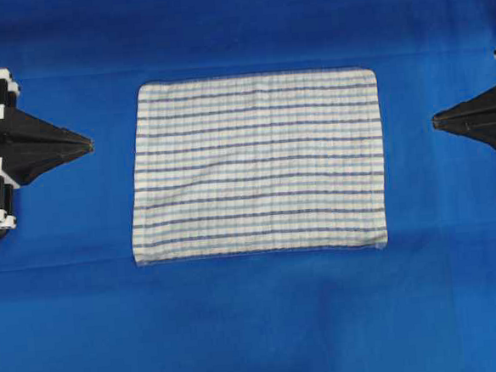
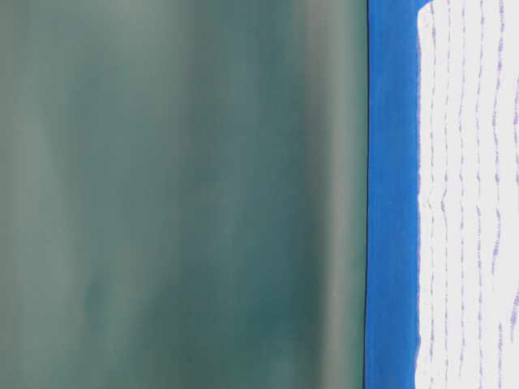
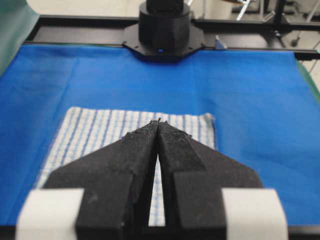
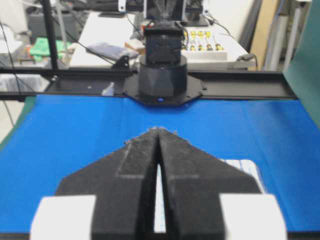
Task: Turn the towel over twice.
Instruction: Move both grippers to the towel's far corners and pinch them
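Note:
The towel, white with thin dark-blue and light-blue stripes, lies flat and spread out in the middle of the blue cloth. My left gripper hovers shut off the towel's left edge, tips together, holding nothing. My right gripper is shut too, apart from the towel's right edge. In the left wrist view the towel lies under and beyond the shut left gripper. The right wrist view has a corner of the towel peeking out beside the shut right gripper. At table level the towel lies flat.
A plain blue cloth covers the table all round the towel. The opposite arm's black base stands at the table's far edge, on a black frame rail. A green backdrop rises behind the table.

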